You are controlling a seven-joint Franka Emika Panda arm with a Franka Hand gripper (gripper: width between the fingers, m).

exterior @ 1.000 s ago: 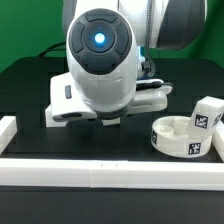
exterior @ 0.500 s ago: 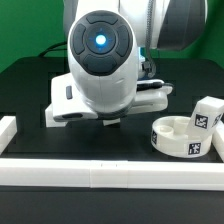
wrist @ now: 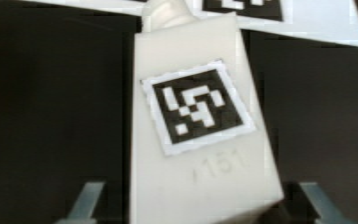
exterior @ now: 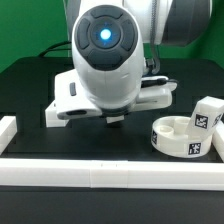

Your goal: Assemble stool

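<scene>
A white stool leg (wrist: 202, 110) with a black-and-white tag fills the wrist view, lying lengthwise between my fingers. My gripper (wrist: 199, 205) is shut on its near end, with one finger (wrist: 91, 200) on each side. In the exterior view my gripper (exterior: 110, 119) hangs low over the black table, and the arm hides the held leg. The round ring-like seat (exterior: 180, 138) stands at the exterior view's right, apart from the gripper. Another tagged leg (exterior: 207, 114) leans at the seat's right side.
A long white rail (exterior: 110, 176) runs along the front edge and a short one (exterior: 8, 131) stands at the exterior view's left. Another white tagged piece (wrist: 247, 6) lies beyond the held leg's far end in the wrist view.
The arm's wrist has shifted up and slightly toward the exterior view's right, and the hand has tilted a little. Seat and second leg have not moved.
</scene>
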